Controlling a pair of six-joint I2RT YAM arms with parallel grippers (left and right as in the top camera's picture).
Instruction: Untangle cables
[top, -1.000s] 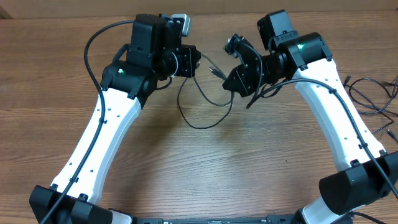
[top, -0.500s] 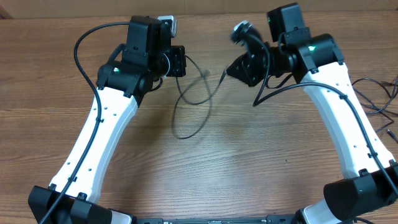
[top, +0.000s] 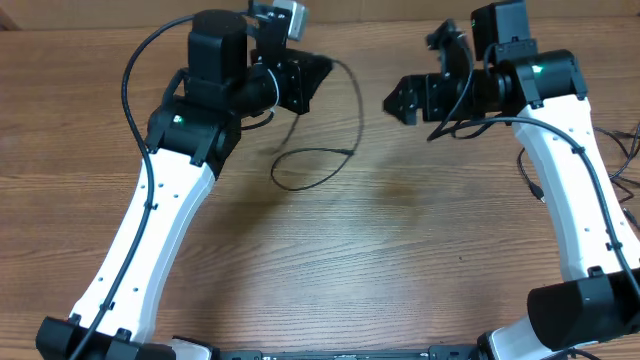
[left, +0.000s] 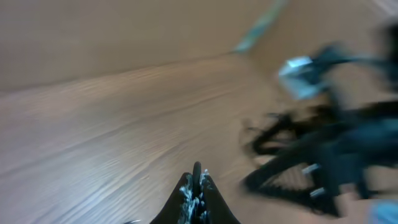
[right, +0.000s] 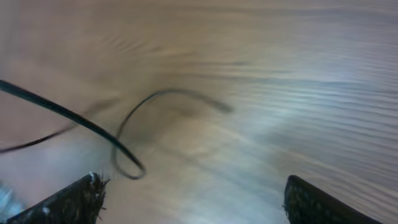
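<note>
Wood-grain worktop (top: 400, 250), one thin black flexible cable (top: 360, 110) half lifted off it.
Left pincer (left: 197, 179) pinches it, loop lying on the wood; right pincer (right: 193, 186) gapes empty. A hard tug could slip the grip or knot the loop.

The left tool (top: 316, 80) and right tool (top: 398, 102) now stand farther apart than a second ago, with the left drawn back toward the far edge of the counter (top: 400, 260) and the right swung out to its own side. The cable (top: 330, 151), which earlier reached across to the right tool, now trails from the left tool alone, and its loop lies further left.
</note>
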